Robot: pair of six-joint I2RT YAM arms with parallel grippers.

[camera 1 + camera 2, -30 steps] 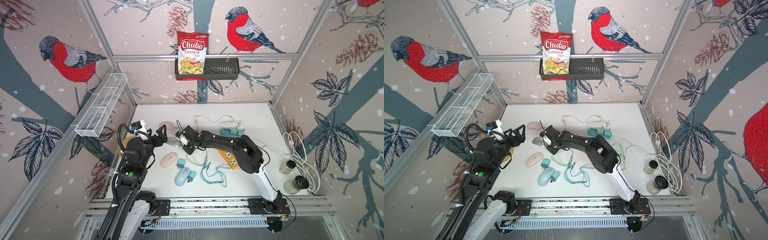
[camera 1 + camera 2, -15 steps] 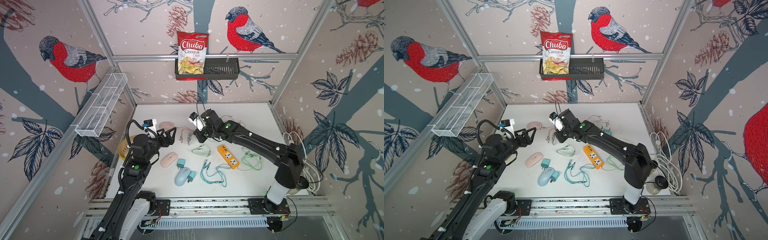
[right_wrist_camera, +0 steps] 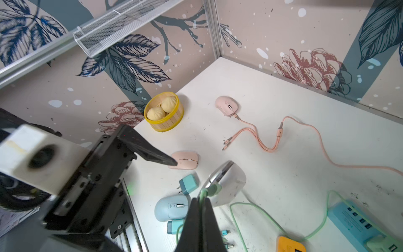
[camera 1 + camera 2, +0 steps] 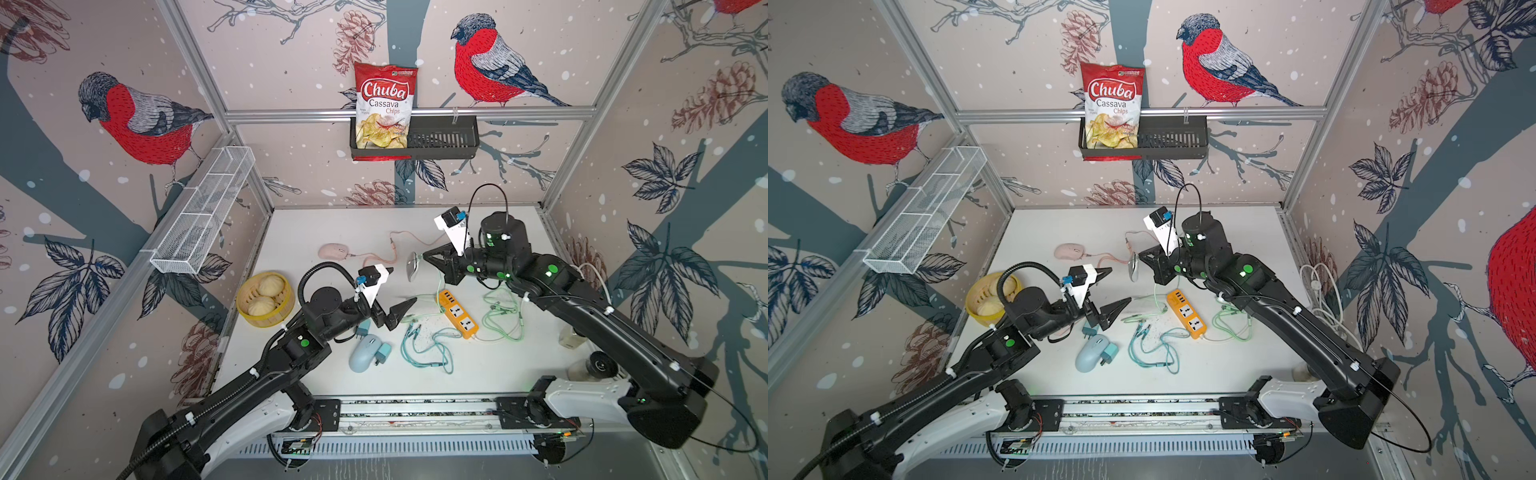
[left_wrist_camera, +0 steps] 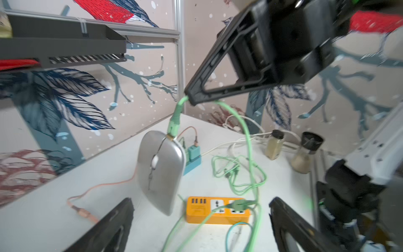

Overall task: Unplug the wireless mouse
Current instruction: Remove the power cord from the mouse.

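My right gripper (image 4: 423, 256) clamps the green cable (image 5: 177, 114) | silver mouse (image 4: 412, 266) dangles plugged, over mid tabletop (image 4: 316, 226) | my left gripper (image 4: 1116, 286) spread wide, empty

The only words that can be read stand on the red chips bag (image 4: 384, 106) (image 4: 1112, 104), which sits in the black basket (image 4: 442, 143) hung up at the back. In both top views its front carries the brand "Chuba" in large white letters, with "Cassava" in dark letters below it and "Chips" in red under that. A small green label (image 4: 404, 72) at the top edge of the bag is too small to read.
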